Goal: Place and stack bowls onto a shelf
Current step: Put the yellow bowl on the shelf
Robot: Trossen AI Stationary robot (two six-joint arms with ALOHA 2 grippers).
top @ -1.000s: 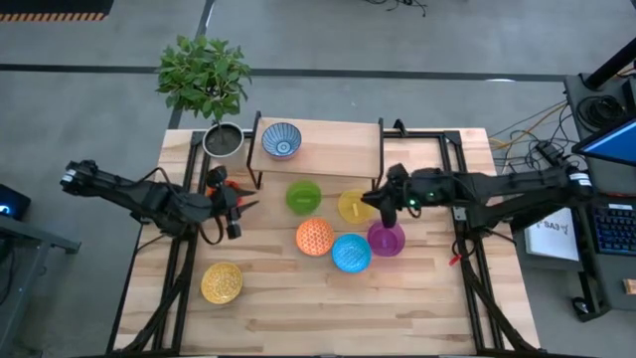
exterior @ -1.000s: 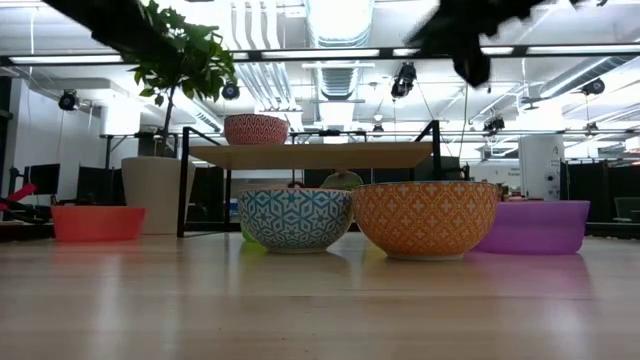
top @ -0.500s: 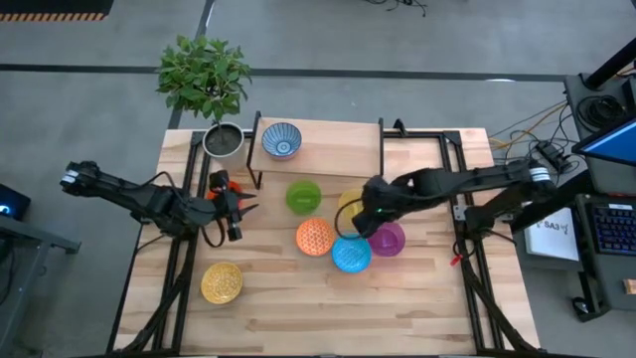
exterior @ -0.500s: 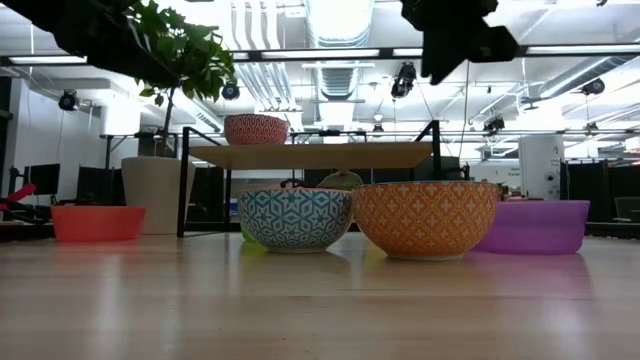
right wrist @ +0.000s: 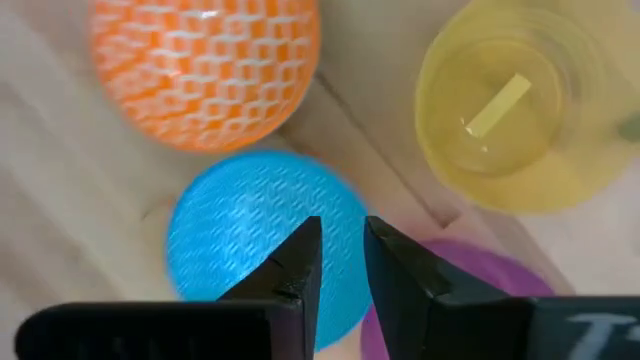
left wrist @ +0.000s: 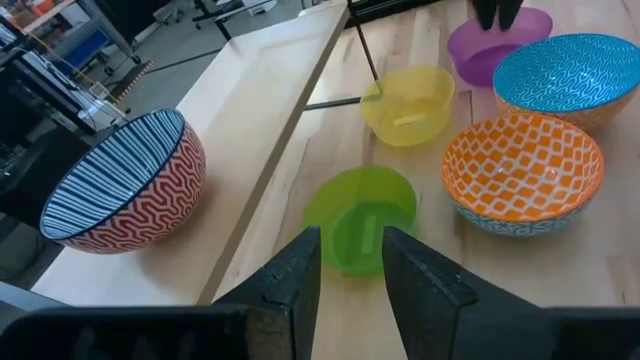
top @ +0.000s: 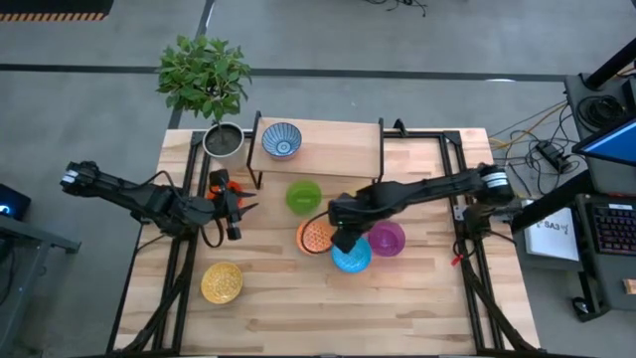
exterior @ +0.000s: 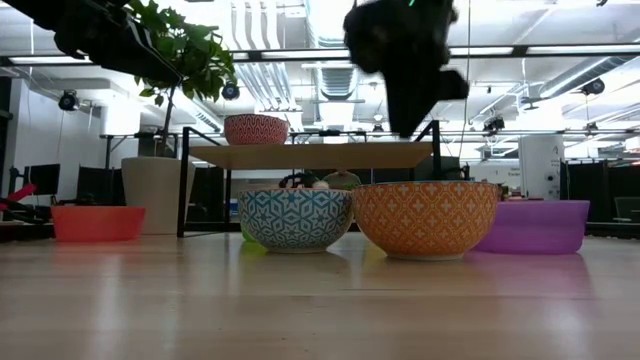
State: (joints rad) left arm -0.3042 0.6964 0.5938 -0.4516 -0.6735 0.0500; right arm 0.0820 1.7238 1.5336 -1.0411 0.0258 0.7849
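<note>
Seven bowls stand on the table. In the high view I see green, orange patterned, bright blue, purple and yellow speckled. The yellow bowl lies mostly under my right arm, and the red-orange bowl shows in the low view. The blue-white patterned bowl sits on the shelf. My right gripper hangs narrowly open above the bright blue bowl, fingers pointing down. My left gripper waits narrowly open at the table's left, facing the green bowl.
A grey plant pot with a leafy plant stands at the shelf's left end. The shelf's black legs rise from the table. The orange patterned, bright blue and purple bowls sit close together. Bare tabletop lies along the near edge.
My right gripper has swung from beside the yellow and purple bowls toward the table's left and near edge, and has come lower. It now hangs over the bright blue bowl. No bowl has moved.
</note>
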